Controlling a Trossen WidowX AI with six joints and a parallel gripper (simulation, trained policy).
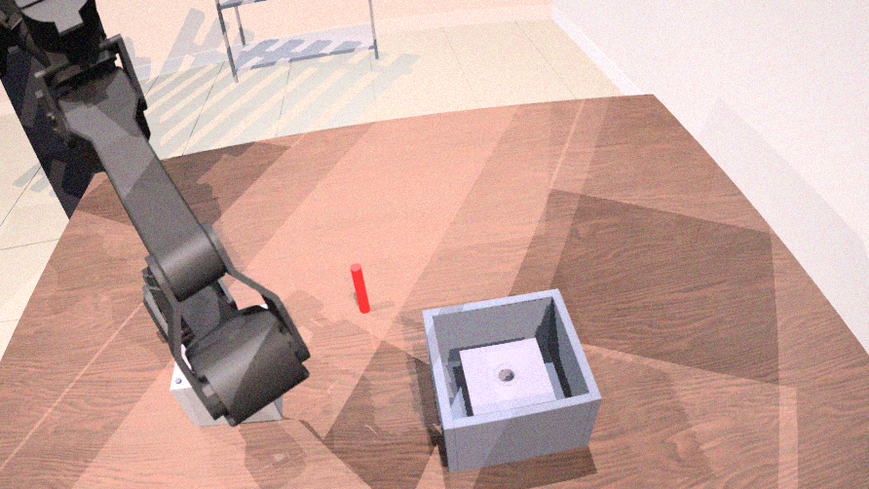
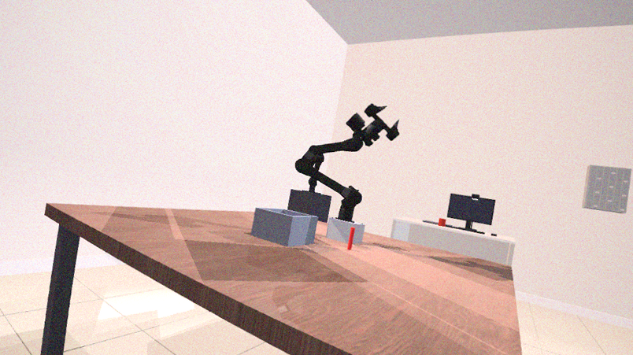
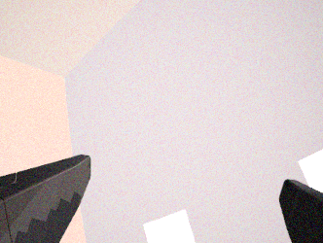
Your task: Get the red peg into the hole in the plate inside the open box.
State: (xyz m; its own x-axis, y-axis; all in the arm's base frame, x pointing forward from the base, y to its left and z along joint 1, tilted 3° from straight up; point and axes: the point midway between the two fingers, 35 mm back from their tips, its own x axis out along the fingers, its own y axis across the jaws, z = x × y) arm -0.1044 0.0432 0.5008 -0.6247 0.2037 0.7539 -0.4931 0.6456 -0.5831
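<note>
The red peg point(image 1: 360, 290) point(image 2: 350, 239) stands upright on the table, beside the open box. The grey-blue open box point(image 1: 516, 436) point(image 2: 269, 226) holds a white plate point(image 1: 485, 394) at its bottom, with an empty round hole point(image 1: 506, 375) near the plate's middle. My gripper point(image 2: 391, 114) point(image 3: 188, 179) is open with nothing between its widely parted fingers. It is raised high above the table, far from the peg and the box, and points upward; the wrist view shows only walls and ceiling beyond the fingers. The fingers are not visible in the top view.
The arm rises from a white base block point(image 1: 267, 413) point(image 2: 333, 228) at the table's edge region, near the box. The wooden table point(image 1: 462, 201) point(image 2: 246, 274) carries them all. Off the table, a low white cabinet point(image 2: 481, 245) bears a monitor point(image 2: 471, 210) and a red mug point(image 2: 441, 222).
</note>
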